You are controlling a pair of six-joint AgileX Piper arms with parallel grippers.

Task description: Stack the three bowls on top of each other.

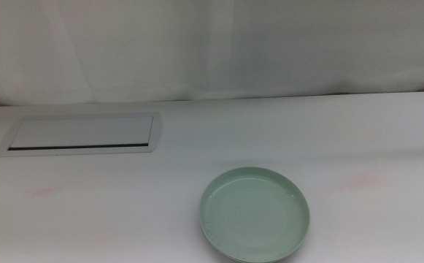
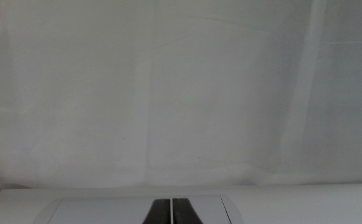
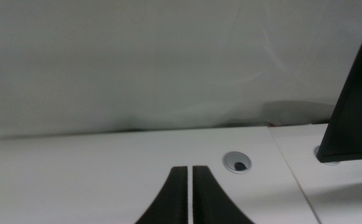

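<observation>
A pale mint green bowl sits upright on the white table at the front, right of centre. A thin pale rim peeks out under its near edge; I cannot tell which dish that is. The grey and white bowls do not show on their own. Neither arm is in the middle view. My left gripper is shut and empty, held above the table and facing the back curtain. My right gripper is shut and empty, also above the table and away from the bowl.
A flat rectangular white-grey panel with a dark slot lies at the back left and also shows in the left wrist view. A round cable hole is at the table's right side. A dark monitor rises beside it.
</observation>
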